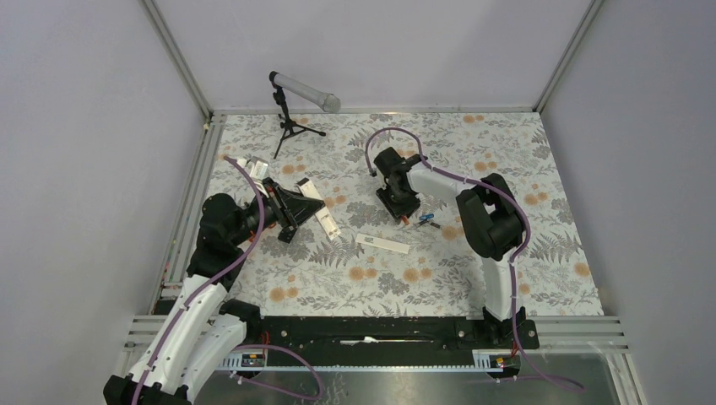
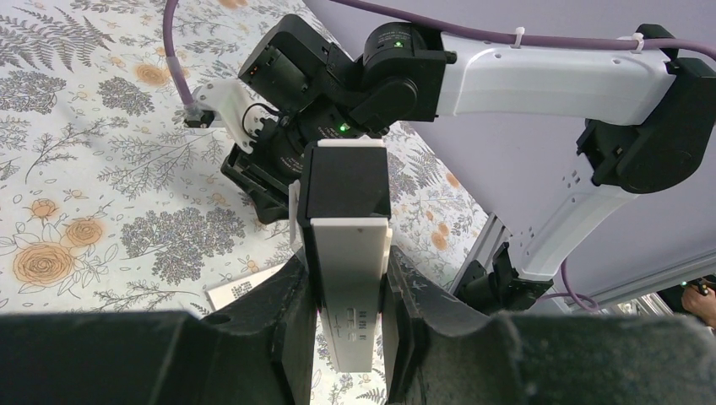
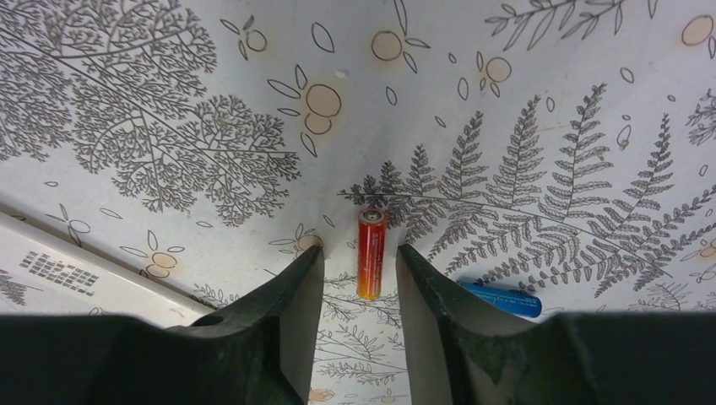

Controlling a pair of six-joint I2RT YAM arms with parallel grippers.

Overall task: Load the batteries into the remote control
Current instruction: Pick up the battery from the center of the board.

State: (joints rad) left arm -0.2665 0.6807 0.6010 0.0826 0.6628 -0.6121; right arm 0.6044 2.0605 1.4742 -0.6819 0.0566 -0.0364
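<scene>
White and black, the remote control [image 2: 344,253] is clamped around its middle in the left gripper [image 2: 349,316], lying crosswise to it, probably so its bay faces the incoming cell. The right gripper [image 3: 359,257] hangs low over the floral cloth [image 3: 169,101], jaws parted astride the red battery [image 3: 371,253] without touching it, lined up for a side pinch. The blue battery [image 3: 500,299] lies just right; a white strip [image 1: 382,244], perhaps the cover, lies nearer

Both arms [image 1: 435,181] have white shells [image 2: 549,80], black joints [image 2: 650,139], purple cables [image 2: 574,40].
</scene>
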